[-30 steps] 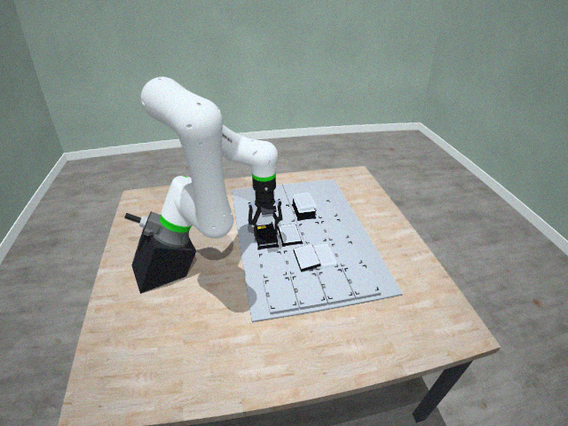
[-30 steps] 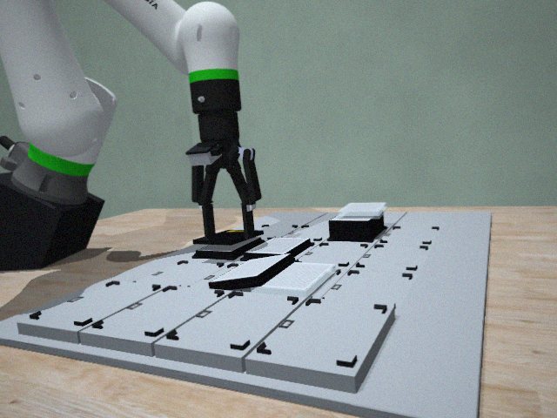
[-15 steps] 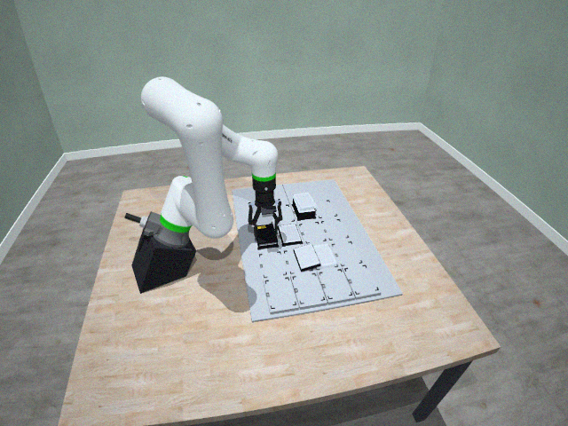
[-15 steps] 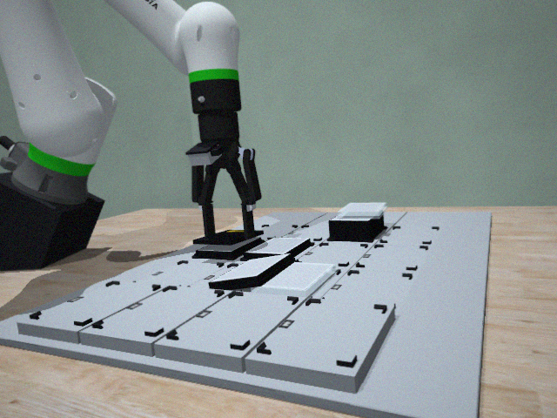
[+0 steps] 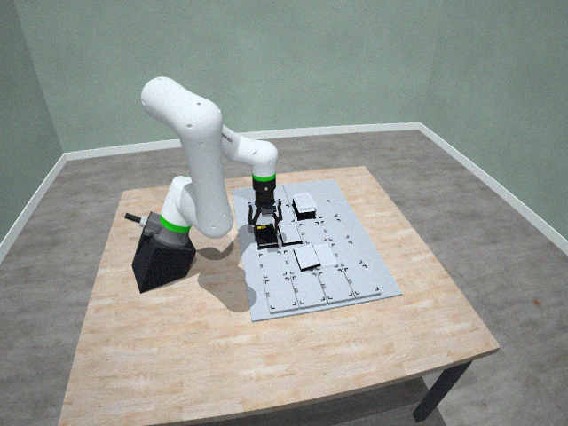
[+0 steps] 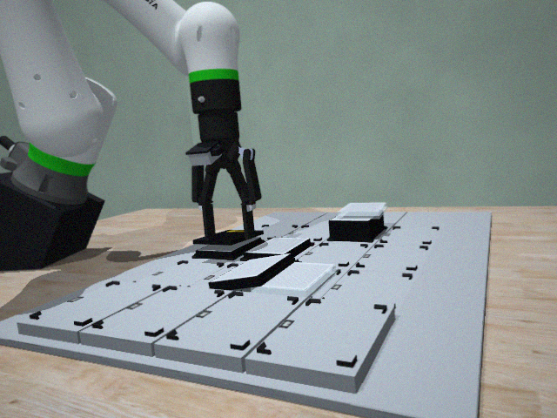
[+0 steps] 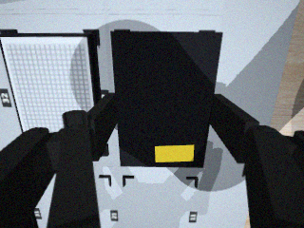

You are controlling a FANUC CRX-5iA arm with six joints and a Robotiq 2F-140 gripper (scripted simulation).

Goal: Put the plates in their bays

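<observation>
My gripper (image 5: 264,224) is shut on the culture plate's black lid (image 6: 228,236), which has a yellow label (image 7: 174,153). The lid sits level, right over the black culture plate body (image 6: 223,250) in a bay near the arm; I cannot tell whether it is fully down. In the wrist view the gripper (image 7: 163,124) has its fingers on the lid's (image 7: 163,95) long sides. A fine-gridded sealed plate (image 5: 289,232) lies flat in the bay beside it. A sealed plate (image 6: 251,272) lies tilted, leaning on another flat sealed plate (image 6: 298,276). A tall black deep-well block (image 6: 357,222) stands further back.
The grey deck has black corner pieces at every bay. The raised column of bays (image 6: 202,324) along its near edge holds nothing. The arm's black base (image 5: 160,261) stands on the wooden table, left of the deck.
</observation>
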